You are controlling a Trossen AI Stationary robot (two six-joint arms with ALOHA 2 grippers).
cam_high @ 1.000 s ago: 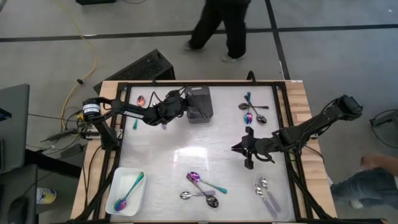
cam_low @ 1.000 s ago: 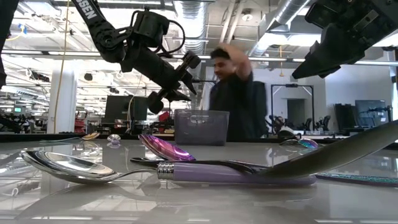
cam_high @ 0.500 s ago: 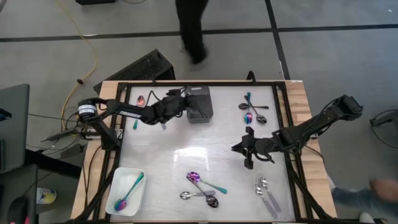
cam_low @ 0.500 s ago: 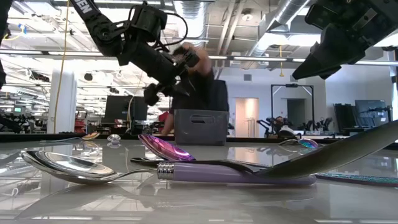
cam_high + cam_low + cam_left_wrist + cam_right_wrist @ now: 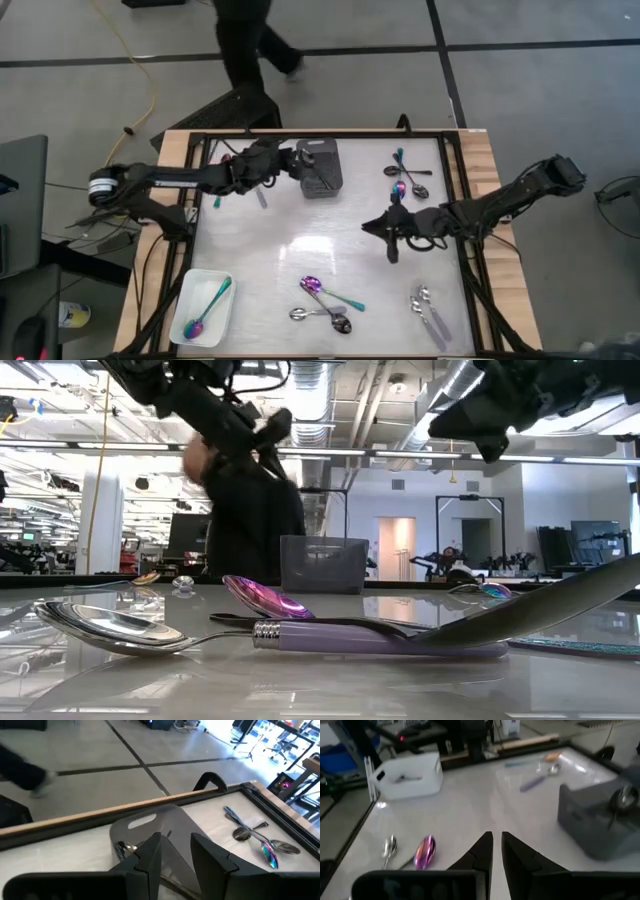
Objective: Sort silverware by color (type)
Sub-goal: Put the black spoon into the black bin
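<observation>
My left gripper hangs open above the grey bin's left rim; in the left wrist view its fingers frame the bin, which holds a silver spoon. My right gripper is slightly open and empty, in the air right of the table's middle. Spoons lie flat on the table: a mixed group far right, another near the middle, silver ones near right, one far left. A rainbow spoon lies in the white tray.
A lilac-handled piece and a teal one lie left of the bin. A black frame rims the table. Bare tabletop spreads between the arms. A person walks on the floor past the far edge.
My left gripper has risen and moved a little toward the table's left, ending over the bin's rim. My right gripper has shifted a little toward the left and far edge. The person behind the table has walked leftward.
</observation>
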